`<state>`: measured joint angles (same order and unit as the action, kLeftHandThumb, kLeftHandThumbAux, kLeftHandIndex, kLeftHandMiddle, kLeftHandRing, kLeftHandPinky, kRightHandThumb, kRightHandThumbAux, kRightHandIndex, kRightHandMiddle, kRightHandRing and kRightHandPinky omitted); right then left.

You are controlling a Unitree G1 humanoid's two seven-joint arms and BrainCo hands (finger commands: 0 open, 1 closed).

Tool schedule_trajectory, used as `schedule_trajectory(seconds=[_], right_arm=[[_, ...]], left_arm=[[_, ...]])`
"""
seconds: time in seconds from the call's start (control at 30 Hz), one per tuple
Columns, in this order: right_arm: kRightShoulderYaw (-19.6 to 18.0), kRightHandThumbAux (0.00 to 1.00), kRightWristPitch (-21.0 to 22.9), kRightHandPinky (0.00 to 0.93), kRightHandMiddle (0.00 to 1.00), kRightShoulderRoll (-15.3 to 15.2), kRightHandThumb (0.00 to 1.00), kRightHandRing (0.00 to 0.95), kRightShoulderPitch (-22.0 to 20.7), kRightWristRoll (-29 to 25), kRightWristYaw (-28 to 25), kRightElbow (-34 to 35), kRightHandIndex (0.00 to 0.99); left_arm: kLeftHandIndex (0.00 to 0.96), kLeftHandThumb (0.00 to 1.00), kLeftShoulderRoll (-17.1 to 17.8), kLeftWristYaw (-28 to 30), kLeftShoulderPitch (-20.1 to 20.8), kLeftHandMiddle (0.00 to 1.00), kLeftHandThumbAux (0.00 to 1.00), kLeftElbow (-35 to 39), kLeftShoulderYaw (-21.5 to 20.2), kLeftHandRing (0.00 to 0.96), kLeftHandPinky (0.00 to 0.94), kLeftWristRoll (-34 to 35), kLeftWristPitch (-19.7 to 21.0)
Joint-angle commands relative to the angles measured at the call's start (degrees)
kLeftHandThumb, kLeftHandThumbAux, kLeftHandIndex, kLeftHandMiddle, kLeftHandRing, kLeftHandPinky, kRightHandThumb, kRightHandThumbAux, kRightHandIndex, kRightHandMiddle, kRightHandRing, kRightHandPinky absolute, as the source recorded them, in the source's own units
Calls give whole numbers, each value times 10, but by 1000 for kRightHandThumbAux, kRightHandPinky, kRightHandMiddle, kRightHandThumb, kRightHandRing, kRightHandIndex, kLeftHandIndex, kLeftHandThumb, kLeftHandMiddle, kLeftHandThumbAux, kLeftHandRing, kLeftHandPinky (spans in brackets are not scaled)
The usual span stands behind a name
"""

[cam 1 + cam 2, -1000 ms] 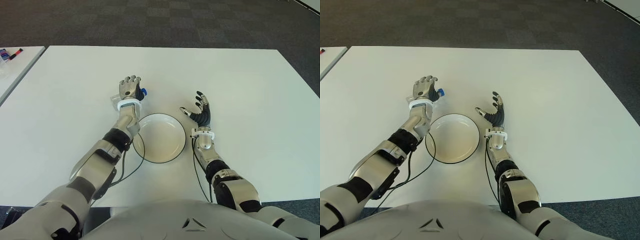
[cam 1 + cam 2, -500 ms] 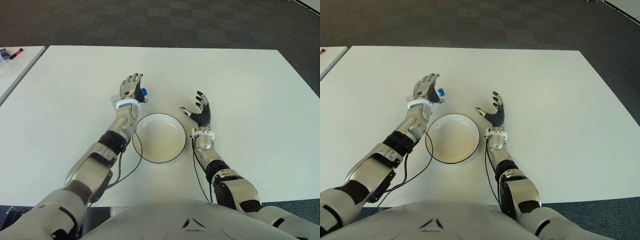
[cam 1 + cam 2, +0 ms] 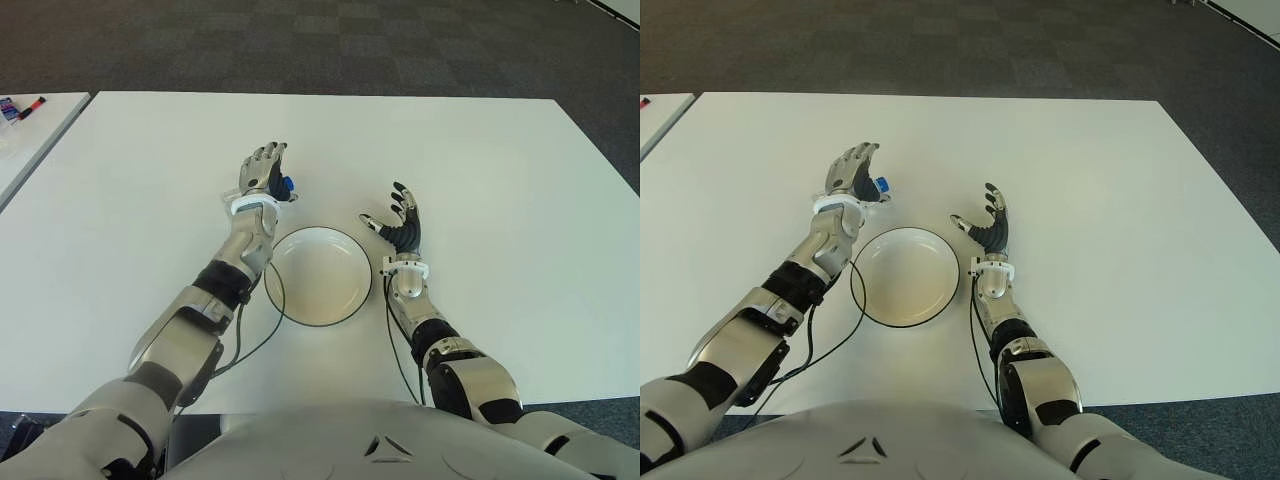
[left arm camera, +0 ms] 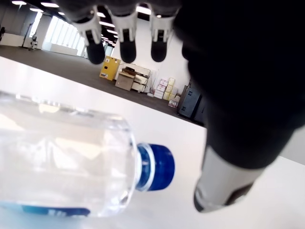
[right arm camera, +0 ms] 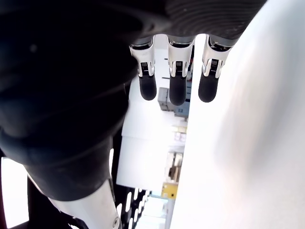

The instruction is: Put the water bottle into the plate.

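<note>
Hovering over the water bottle, left hand sits left of centre in the eye views, just above the plate's upper-left rim. Fingers are extended and loose, not wrapped around anything; in the left wrist view three fingertips stick out past the bottle with clear air between them and it. Bottle lies on its side on the white table, outside the plate. From the head camera the hand hides nearly all of it, the blue cap peeks out at the hand's right edge and the clear bottle end at its left. Wrist view shows the clear body, cap and a strip of blue label, with the bottle's base cut off at the frame edge. Can't tell whether the palm touches the bottle.

Right hand shows right of the plate, centre frame, fingers spread upward, holding nothing. Plate holds nothing.
</note>
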<state>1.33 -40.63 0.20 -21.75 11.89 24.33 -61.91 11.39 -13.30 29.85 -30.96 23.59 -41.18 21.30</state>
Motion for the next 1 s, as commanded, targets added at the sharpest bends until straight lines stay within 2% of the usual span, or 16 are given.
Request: schedule_trajectory(seconds=[0.03,0.33,0.63,1.0], right_arm=[[3,921,27,171,128,4,0,131,20,3,0,-23,144],[3,919,27,172,128,5,0,131,19,5,1,-24,147],[4,922,27,172,129,6,0,131,18,6,5,-27,148],[6,921,30,172,128,7,0,131,17,7,7,-28,148]], left_arm=[[0,0,4,7,-17,0,914,11,-4,0,8,4,6],[0,0,5,5,-20,0,914,21,-8,0,22,1,15],[0,0,12,16,-18,0,917,30,-5,0,33,-10,50],[0,0,38,33,-7,0,905,24,-7,0,35,-19,94]])
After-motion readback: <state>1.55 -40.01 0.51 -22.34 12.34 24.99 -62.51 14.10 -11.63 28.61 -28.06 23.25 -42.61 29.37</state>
